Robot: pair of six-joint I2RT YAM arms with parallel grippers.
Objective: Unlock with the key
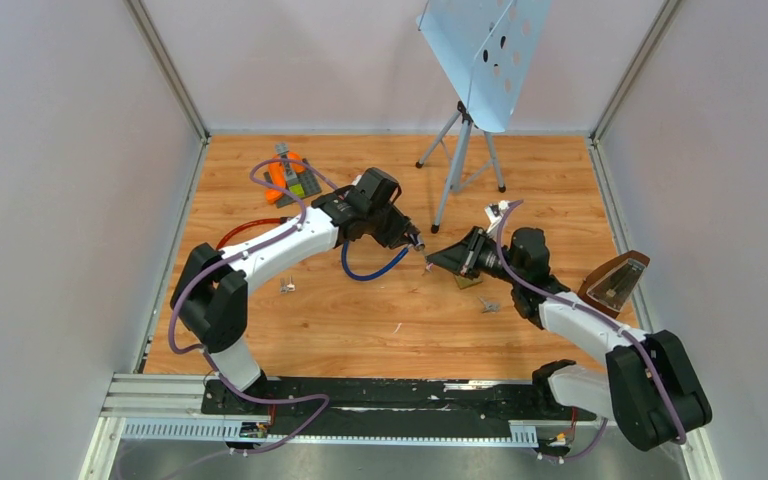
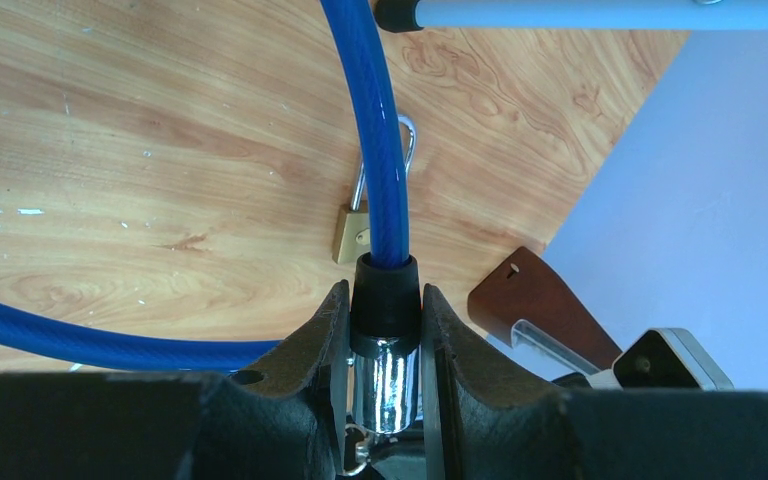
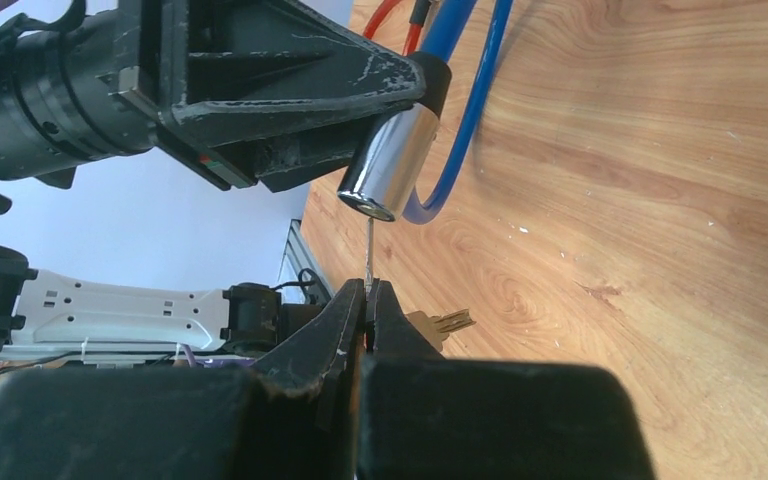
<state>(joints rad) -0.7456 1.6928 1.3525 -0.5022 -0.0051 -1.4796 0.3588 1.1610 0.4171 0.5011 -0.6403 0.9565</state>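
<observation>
A blue cable lock (image 2: pixel 375 130) ends in a chrome cylinder (image 2: pixel 385 385) with a black collar. My left gripper (image 2: pixel 385 310) is shut on that cylinder and holds it above the wooden table. In the right wrist view the cylinder (image 3: pixel 385 170) points its open end down at my right gripper (image 3: pixel 370 290). That gripper is shut on a thin silver key (image 3: pixel 370 255), seen edge-on. The key's tip reaches the cylinder's end face; whether it has entered the keyhole is not visible. From above, the left gripper (image 1: pixel 410 240) and right gripper (image 1: pixel 440 258) meet nose to nose mid-table.
A brass padlock (image 2: pixel 352 232) lies just under the cable, and a spare key (image 3: pixel 440 322) hangs beside my right fingers. Loose keys (image 1: pixel 286 287) lie on the table. A music stand (image 1: pixel 485 55) stands at the back. A wooden metronome (image 1: pixel 615 283) is right, orange parts (image 1: pixel 293 175) back left.
</observation>
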